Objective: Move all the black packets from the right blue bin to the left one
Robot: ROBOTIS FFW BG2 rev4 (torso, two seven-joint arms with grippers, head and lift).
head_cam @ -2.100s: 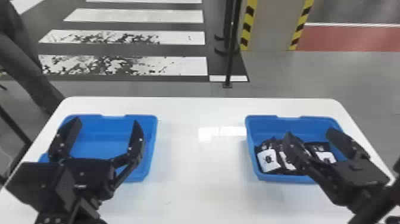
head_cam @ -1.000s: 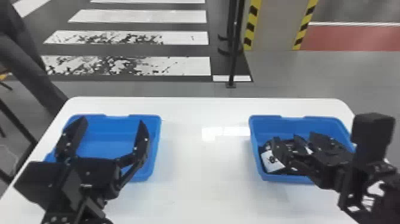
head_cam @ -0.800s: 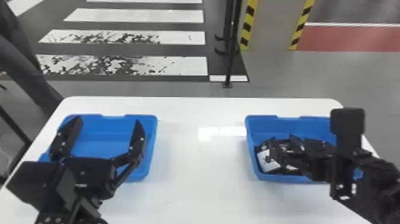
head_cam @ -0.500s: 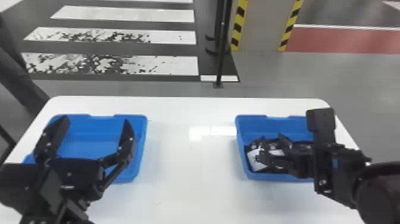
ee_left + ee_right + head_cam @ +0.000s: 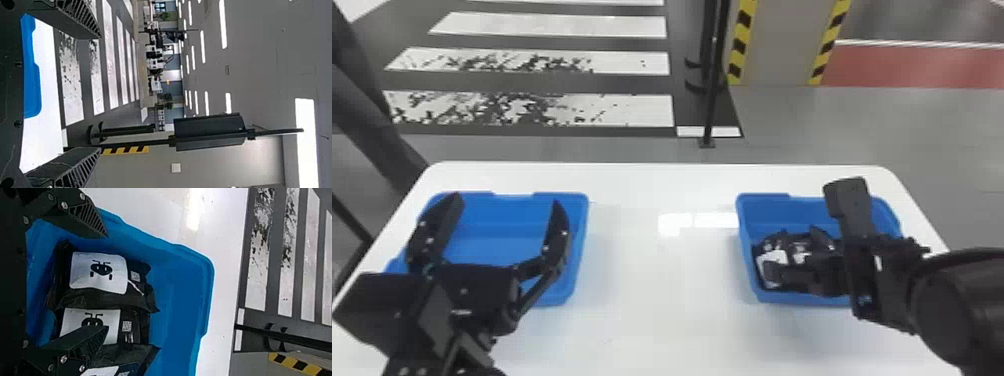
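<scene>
Spread wide over the left blue bin point(image 5: 576, 270), my left gripper point(image 5: 507, 203) holds nothing. In the left wrist view the left gripper point(image 5: 98, 93) has a wide gap between its fingers. Low over the right blue bin point(image 5: 763, 196), my right gripper point(image 5: 795, 253) hides some of the black packets point(image 5: 766, 260). In the right wrist view the right gripper point(image 5: 106, 282) is open, its fingers apart above a packet point(image 5: 98, 272) with a white label. Another packet point(image 5: 134, 325) lies beside it, partly behind one finger, and a third point(image 5: 101, 371) is at the picture's edge.
Both bins stand on a white table point(image 5: 652, 310) with a wide stretch of tabletop between them. Beyond its far edge rises a thin black post point(image 5: 712, 100) on the floor. The right forearm point(image 5: 957, 300) crosses the table's right side.
The right gripper has turned and moved left and lower over the packets in its bin, its forearm coming further into view. The left gripper keeps its place over the left bin.
</scene>
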